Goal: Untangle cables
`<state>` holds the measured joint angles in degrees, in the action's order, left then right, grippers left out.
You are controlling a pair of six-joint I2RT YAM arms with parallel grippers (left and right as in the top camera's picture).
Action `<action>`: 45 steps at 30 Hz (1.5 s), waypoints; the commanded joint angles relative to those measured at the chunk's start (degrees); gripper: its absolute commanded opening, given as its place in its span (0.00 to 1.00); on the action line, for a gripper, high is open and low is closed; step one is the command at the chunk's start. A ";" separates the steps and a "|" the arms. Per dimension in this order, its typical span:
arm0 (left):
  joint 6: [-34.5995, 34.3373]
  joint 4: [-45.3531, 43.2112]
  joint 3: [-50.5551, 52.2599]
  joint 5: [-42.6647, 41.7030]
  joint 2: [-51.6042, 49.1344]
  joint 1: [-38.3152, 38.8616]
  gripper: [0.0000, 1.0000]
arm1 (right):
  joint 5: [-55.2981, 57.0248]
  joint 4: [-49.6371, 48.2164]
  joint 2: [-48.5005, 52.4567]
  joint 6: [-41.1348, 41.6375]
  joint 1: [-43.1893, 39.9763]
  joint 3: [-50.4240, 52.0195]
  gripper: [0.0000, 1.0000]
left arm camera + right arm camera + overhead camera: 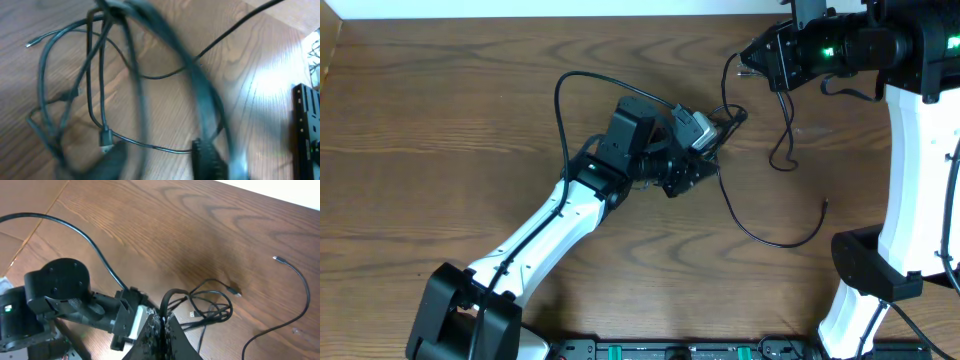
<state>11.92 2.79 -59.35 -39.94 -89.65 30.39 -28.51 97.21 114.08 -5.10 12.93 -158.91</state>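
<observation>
Knots are our worry here. The black cables (728,115) hang in a tangle above the table (440,120), toward its far side and right of centre. Several loops cross one another just beside the left end effector (708,138). One long tail (770,238) runs off toward the near edge and ends well apart from the bunch. One strand rises from the tangle to the right end effector (162,327), which is clamped on it and holds it above the table. The left end effector's fingers (112,160) look spread apart in the blurred wrist view, with a thin strand lying between them but nothing gripped.

From this we judge the main risk. If the right arm pulls upward while nothing pins the bunch, the whole tangle may lift or slide as one, and the crossings may cinch tighter rather than open. The thin strand could also slip out of the closed fingers under load. A loop might catch on the left end effector, or on the thick arm wire (560,100) arching beside it. Should the left fingers close now, they may pinch several strands together, since we cannot tell which loop lies where.
</observation>
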 commanded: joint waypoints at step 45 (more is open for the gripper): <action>-22.45 17.16 -24.15 16.37 21.94 -31.17 0.07 | -10.21 -9.27 -0.15 -5.68 -4.66 19.98 0.59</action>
<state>-5.21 21.10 -80.88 -21.47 -68.40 -0.91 -35.53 89.34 114.08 -9.56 3.95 -139.04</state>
